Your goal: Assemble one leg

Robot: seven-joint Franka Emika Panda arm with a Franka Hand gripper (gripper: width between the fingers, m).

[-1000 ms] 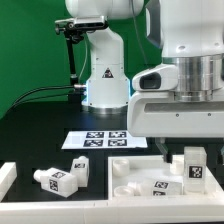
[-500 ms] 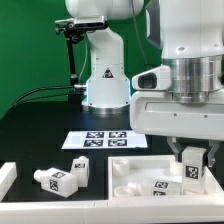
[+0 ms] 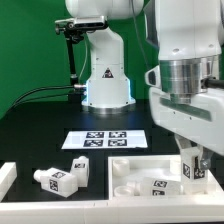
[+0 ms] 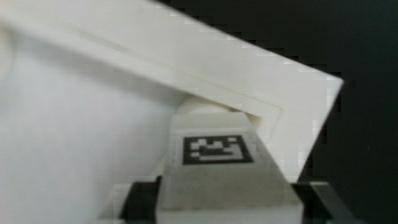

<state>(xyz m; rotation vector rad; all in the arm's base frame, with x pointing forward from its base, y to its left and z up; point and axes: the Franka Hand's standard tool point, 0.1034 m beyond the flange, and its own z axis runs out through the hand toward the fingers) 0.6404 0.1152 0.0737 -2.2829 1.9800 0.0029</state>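
Observation:
My gripper [image 3: 197, 157] is shut on a white leg [image 3: 194, 171] with a black-and-white tag and holds it upright over the right part of the large white tray-like piece [image 3: 127, 160]. In the wrist view the leg [image 4: 217, 150] sits between my two dark fingers [image 4: 146, 203], its tag facing the camera, and its far end is by the tray's raised corner rim [image 4: 267, 75]. Whether the leg touches the tray I cannot tell.
Two more tagged legs [image 3: 56, 179] [image 3: 80, 168] lie at the exterior view's left, next to a white edge piece [image 3: 6, 175]. Another tagged leg [image 3: 160, 185] lies inside the tray. The marker board [image 3: 105, 138] lies behind, before the arm's base [image 3: 105, 85].
My wrist has turned, and the held leg with it. The other parts have not moved.

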